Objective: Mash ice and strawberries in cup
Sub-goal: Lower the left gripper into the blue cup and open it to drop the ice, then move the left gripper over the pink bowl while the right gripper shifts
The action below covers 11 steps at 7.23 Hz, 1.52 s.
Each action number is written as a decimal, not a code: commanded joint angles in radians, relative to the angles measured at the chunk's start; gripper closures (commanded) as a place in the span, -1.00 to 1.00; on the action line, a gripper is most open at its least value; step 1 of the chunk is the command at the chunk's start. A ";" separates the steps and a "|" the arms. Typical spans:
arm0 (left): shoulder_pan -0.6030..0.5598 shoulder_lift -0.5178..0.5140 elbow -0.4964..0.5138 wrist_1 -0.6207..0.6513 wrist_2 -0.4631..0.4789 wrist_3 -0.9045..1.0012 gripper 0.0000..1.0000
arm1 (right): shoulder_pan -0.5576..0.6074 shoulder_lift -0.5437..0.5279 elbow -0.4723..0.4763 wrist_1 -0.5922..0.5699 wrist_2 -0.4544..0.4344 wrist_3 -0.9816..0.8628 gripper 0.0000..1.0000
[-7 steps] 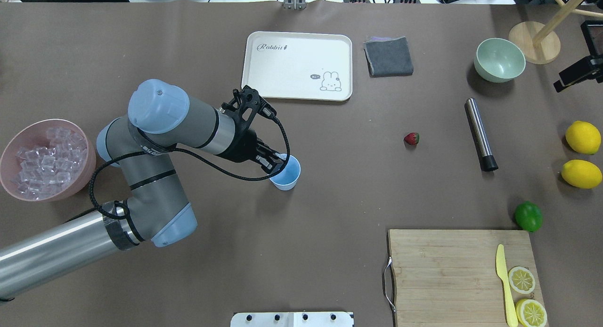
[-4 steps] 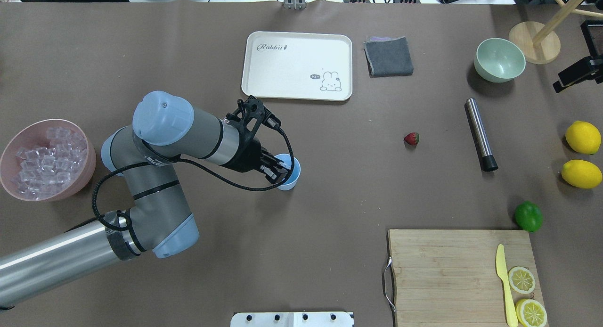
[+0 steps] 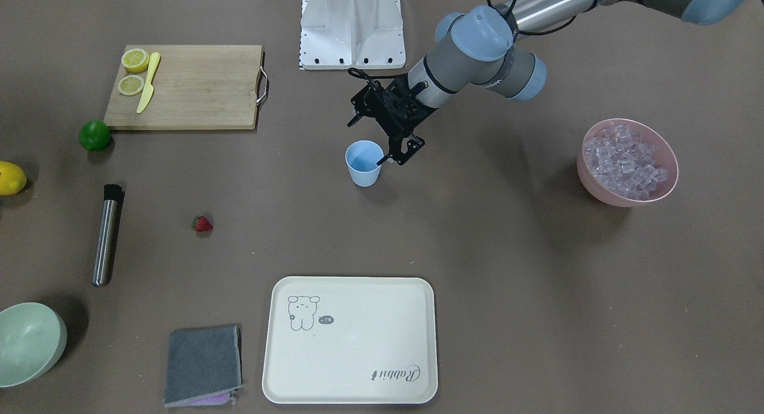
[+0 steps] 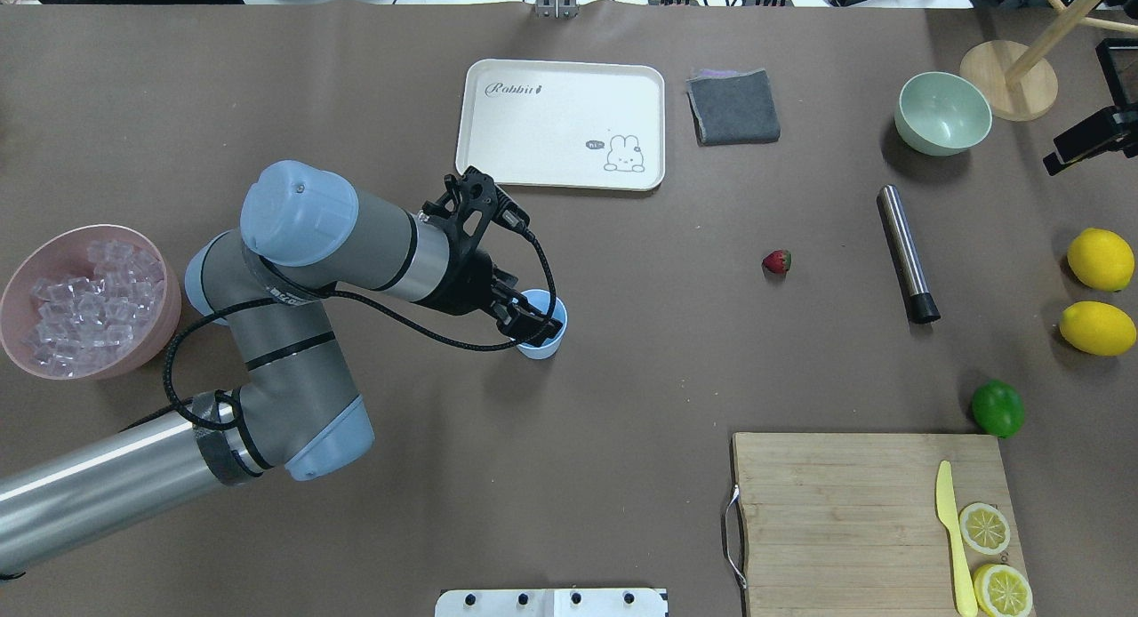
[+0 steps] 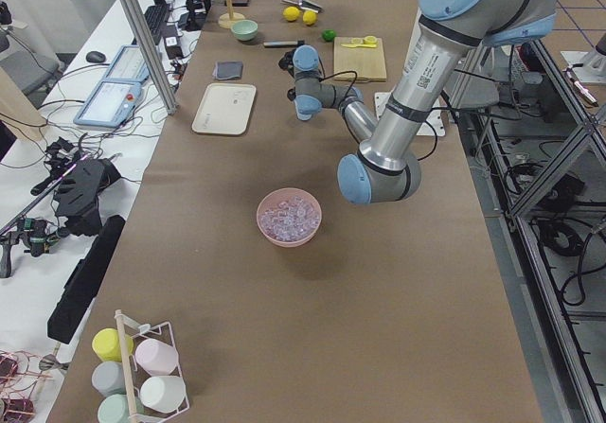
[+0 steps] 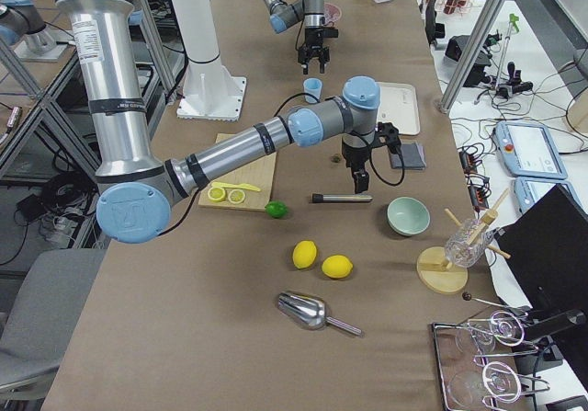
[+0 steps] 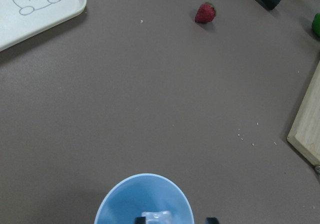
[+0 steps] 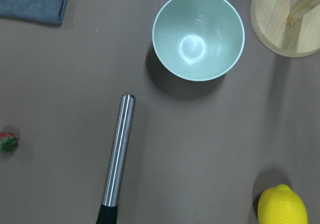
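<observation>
The pale-blue cup (image 4: 548, 340) stands upright mid-table, also seen as cup (image 3: 363, 163). My left gripper (image 4: 532, 319) hangs over its mouth, open, with one finger inside the rim and the other outside. In the left wrist view an ice cube (image 7: 156, 217) lies in the cup (image 7: 125, 201), beside one fingertip. More ice (image 4: 84, 301) fills the pink bowl (image 4: 18, 252) at the far left. The strawberry (image 4: 776, 261) lies alone on the table. My right gripper (image 6: 358, 188) hovers above a steel muddler (image 6: 342, 198); whether it is open or shut I cannot tell.
The muddler (image 4: 907, 252) lies right of the strawberry. A white tray (image 4: 560, 75), a grey cloth (image 4: 733, 106) and a pale-green bowl (image 4: 942, 112) sit along the far side. Two lemons (image 4: 1100, 259), a lime (image 4: 997, 408) and a cutting board (image 4: 836, 510) occupy the right.
My left gripper has opened over the cup. The cup, strawberry and muddler have stayed put.
</observation>
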 commanded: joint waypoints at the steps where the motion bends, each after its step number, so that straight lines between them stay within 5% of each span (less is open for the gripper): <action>1: -0.063 0.019 -0.017 0.000 -0.009 0.004 -0.93 | 0.000 0.001 0.007 0.000 0.005 0.001 -1.00; 7: -0.421 0.238 -0.018 0.014 -0.300 0.295 -0.93 | -0.058 0.026 0.030 0.002 0.010 -0.001 -1.00; 11: -0.569 0.424 -0.015 0.013 -0.366 0.533 -0.93 | -0.092 0.041 0.035 0.002 0.001 -0.003 -1.00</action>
